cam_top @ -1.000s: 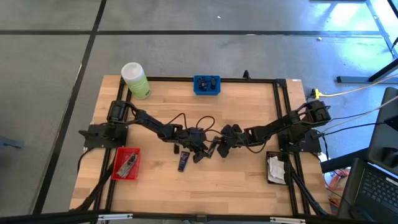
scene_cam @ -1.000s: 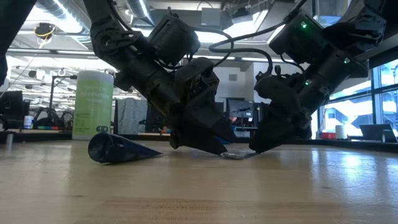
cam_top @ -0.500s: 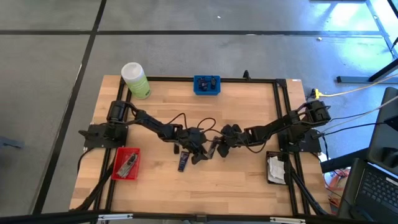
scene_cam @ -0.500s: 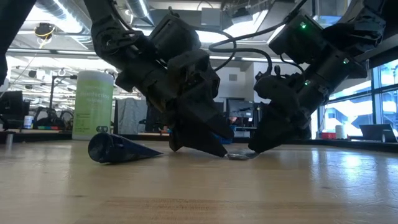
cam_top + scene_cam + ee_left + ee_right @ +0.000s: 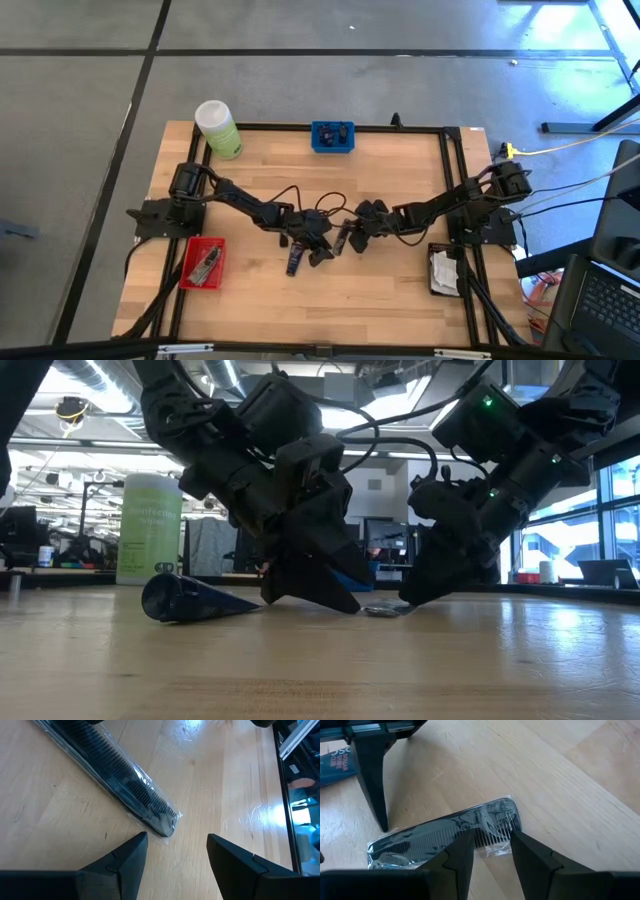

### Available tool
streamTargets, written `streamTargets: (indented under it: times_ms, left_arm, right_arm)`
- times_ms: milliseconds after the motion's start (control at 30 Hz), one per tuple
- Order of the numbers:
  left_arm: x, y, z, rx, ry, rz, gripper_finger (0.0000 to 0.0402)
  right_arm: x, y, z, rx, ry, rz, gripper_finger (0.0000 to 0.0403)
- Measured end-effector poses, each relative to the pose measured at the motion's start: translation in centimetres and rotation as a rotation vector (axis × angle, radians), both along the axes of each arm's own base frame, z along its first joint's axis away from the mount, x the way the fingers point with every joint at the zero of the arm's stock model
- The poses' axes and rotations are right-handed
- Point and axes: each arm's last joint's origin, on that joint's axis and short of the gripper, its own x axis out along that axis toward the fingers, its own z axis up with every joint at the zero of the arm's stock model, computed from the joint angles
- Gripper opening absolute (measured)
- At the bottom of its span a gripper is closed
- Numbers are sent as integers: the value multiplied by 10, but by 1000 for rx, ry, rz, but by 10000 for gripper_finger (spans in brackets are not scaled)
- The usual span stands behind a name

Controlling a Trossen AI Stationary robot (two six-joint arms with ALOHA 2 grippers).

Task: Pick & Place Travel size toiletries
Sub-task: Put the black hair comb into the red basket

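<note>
A black comb in a clear packet [image 5: 110,770] lies flat on the wooden table between my two grippers. My left gripper [image 5: 175,855] is open, just short of one end of the packet [image 5: 167,825], touching nothing. My right gripper [image 5: 492,852] is low over the packet's other end [image 5: 495,832], its fingers a little apart with the packet's edge between them. In the low view its tip [image 5: 405,600] is down at the table beside the packet [image 5: 385,610]. A dark navy tube [image 5: 294,262] lies on its side left of the left gripper. My right gripper slants down from the table's right, and its fingertips [image 5: 462,847] stand over the edge of the clear packet near the comb's end [image 5: 495,832]. The packet lies flat on the table. I cannot tell whether the fingers touch it.
A red tray [image 5: 203,263] with slim items sits near the left edge. A blue tray [image 5: 332,136] stands at the far edge, beside a light-green bottle [image 5: 218,128]. A black tray [image 5: 443,270] holds white sachets on the right. Bare wood lies toward the near edge.
My left gripper has drawn back a little from the packet toward the table's left and tipped slightly, still open. The right gripper and the packet have kept still.
</note>
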Motion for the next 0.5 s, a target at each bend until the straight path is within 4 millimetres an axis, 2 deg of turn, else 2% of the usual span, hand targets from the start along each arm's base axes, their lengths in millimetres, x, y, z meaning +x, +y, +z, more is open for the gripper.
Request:
streamTargets:
  times_ms: [500]
  left_arm:
    - [2, 1, 2, -3, -47, -18, 207]
  right_arm:
    - [3, 1, 2, 12, -39, 4, 137]
